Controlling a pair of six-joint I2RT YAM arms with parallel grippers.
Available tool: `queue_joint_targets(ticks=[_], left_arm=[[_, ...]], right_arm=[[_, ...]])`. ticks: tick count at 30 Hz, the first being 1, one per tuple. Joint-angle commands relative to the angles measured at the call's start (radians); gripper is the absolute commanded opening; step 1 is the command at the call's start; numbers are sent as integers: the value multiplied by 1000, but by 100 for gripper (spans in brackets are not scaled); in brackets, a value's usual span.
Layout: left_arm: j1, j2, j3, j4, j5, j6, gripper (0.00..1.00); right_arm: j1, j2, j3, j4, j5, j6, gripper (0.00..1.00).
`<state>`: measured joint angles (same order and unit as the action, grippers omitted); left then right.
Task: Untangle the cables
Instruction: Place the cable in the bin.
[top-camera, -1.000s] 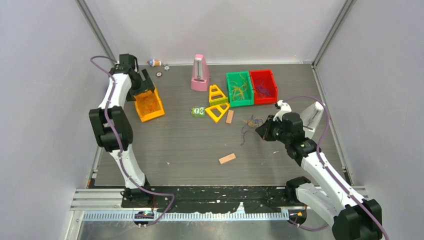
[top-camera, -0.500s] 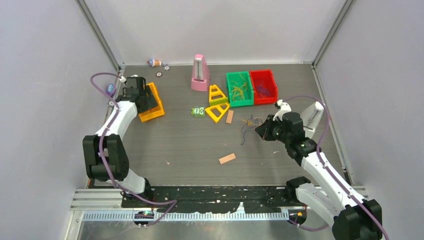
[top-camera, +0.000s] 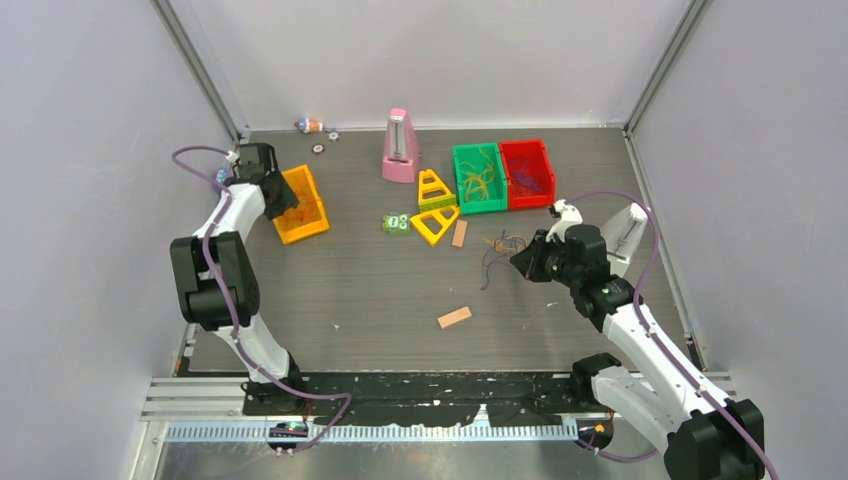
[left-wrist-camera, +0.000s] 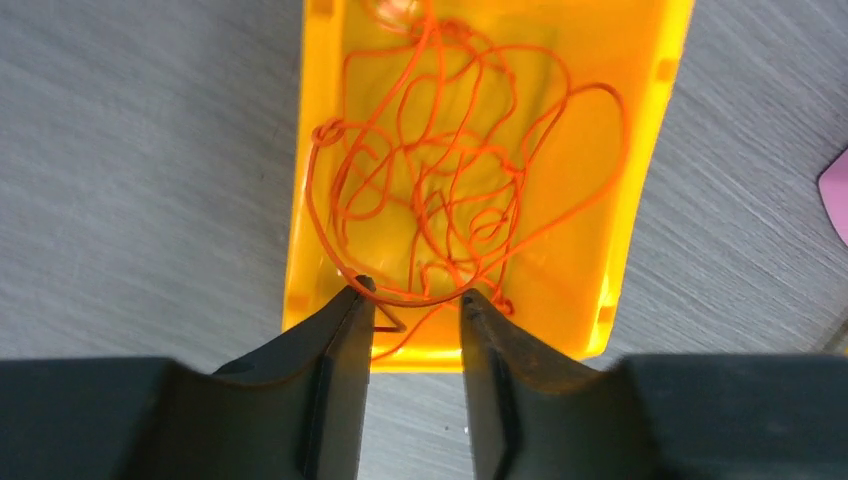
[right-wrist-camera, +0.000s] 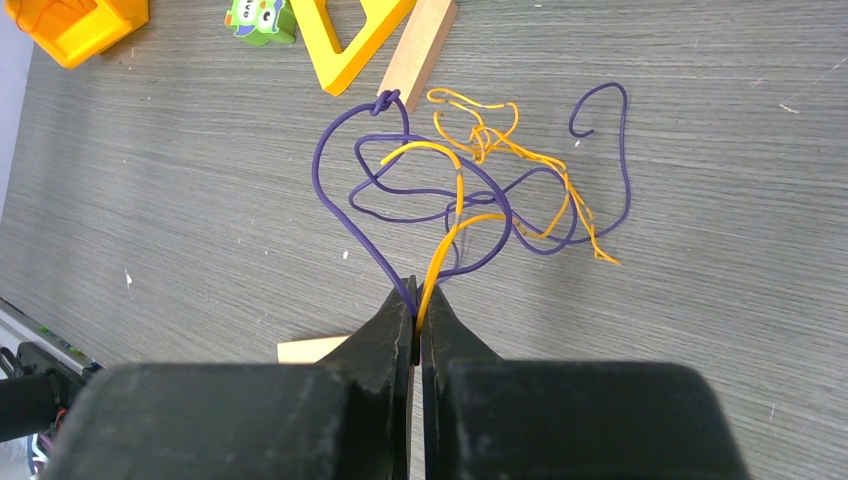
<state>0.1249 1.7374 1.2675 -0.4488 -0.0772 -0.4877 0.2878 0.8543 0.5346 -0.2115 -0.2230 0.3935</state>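
A small tangle of purple and yellow cables (top-camera: 500, 245) lies right of the table's middle. In the right wrist view a purple strand (right-wrist-camera: 345, 200) and a yellow strand (right-wrist-camera: 480, 135) run into my right gripper (right-wrist-camera: 416, 300), which is shut on both. That right gripper (top-camera: 520, 260) sits at the tangle's near right side. Orange cables (left-wrist-camera: 440, 180) lie coiled in an orange bin (left-wrist-camera: 640, 150) at the left. My left gripper (left-wrist-camera: 415, 293) hovers at the bin's near end. Its jaws stand apart and one orange loop crosses between the tips, unpinched. From above, the left gripper (top-camera: 280, 195) is over that bin (top-camera: 300, 236).
A green bin (top-camera: 478, 178) with yellow cables and a red bin (top-camera: 527, 172) with purple ones stand at the back. A pink metronome (top-camera: 400, 147), two yellow triangles (top-camera: 434, 190), a green toy (top-camera: 396, 222) and wood blocks (top-camera: 454, 317) (top-camera: 459, 233) are nearby.
My left arm has lowered slightly over the orange bin, its jaws narrowing. The right arm and the tangle have not moved.
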Motion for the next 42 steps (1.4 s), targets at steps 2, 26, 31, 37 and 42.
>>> queue_joint_targets(ticks=[2,26,31,37,42], left_arm=[[5,77,153,8,41,-6,19],[2,89,240,-89,142,33,57],[-33,-22,183,-76,227,44,83],[-159,-147,179,-155,230,93,100],[-242,-278,159,-197,296,127,100]], right_arm=[[-2,-20,37,21,-1,-20,5],[-4,39,80,-33,32,-9,5],[3,120,152,-73,-10,-30,5],[64,166,265,-130,-16,-76,6],[137,227,300,-133,-134,-94,7]])
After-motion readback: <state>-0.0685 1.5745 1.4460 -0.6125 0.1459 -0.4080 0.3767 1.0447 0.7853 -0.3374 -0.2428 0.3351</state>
